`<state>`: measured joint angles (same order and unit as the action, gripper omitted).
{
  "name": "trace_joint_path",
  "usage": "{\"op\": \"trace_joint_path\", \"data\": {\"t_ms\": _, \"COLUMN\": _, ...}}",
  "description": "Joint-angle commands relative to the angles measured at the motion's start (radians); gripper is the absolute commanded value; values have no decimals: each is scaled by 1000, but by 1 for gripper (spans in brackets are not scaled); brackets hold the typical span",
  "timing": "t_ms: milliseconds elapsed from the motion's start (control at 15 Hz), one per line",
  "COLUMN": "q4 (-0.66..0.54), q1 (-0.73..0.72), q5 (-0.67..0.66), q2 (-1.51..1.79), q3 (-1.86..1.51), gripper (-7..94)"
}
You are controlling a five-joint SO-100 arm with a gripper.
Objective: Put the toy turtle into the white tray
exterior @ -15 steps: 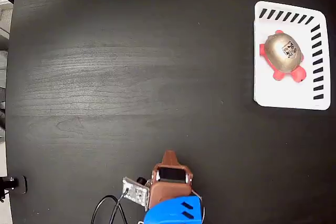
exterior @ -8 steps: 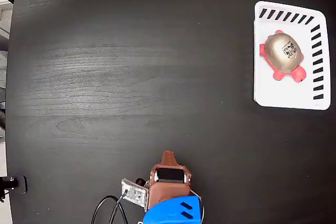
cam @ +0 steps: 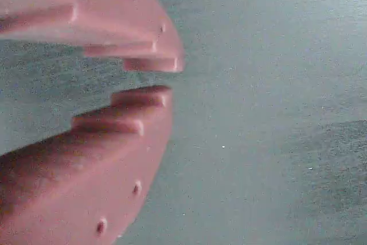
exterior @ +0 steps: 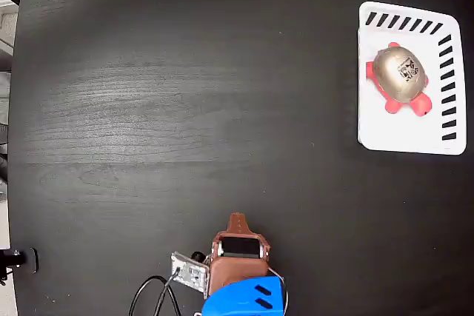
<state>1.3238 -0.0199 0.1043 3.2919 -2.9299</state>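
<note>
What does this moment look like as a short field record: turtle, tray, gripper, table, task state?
toy turtle: lying inside the tray, near the middle, shell up
white tray: far right of the fixed view, slots along top and right edges
gripper: nearly closed, small gap at the tips, holding nothing; at bottom centre of the fixed view, far from the tray
table: black wood grain
task state: turtle appears placed

A wide stretch of dark table [exterior: 185, 109] lies open between the tool [exterior: 237, 217] at the bottom edge and the white tray [exterior: 407, 127] by the right edge. The toy turtle [exterior: 400, 75] sits near the tray's middle; its lower end is bare. Black cables [exterior: 152, 294] loop at the bottom edge beside the arm's base.
</note>
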Motion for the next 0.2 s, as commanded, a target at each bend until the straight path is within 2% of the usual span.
{"op": "trace_joint_path", "data": {"t_ms": 0, "q4": 26, "q1": -21, "q5": 3, "q2": 75, "q3": 25, "gripper": 2}}
{"op": "trace_joint_path", "data": {"t_ms": 133, "q4": 26, "q1": -21, "q5": 3, "q2": 75, "q3": 25, "gripper": 2}}
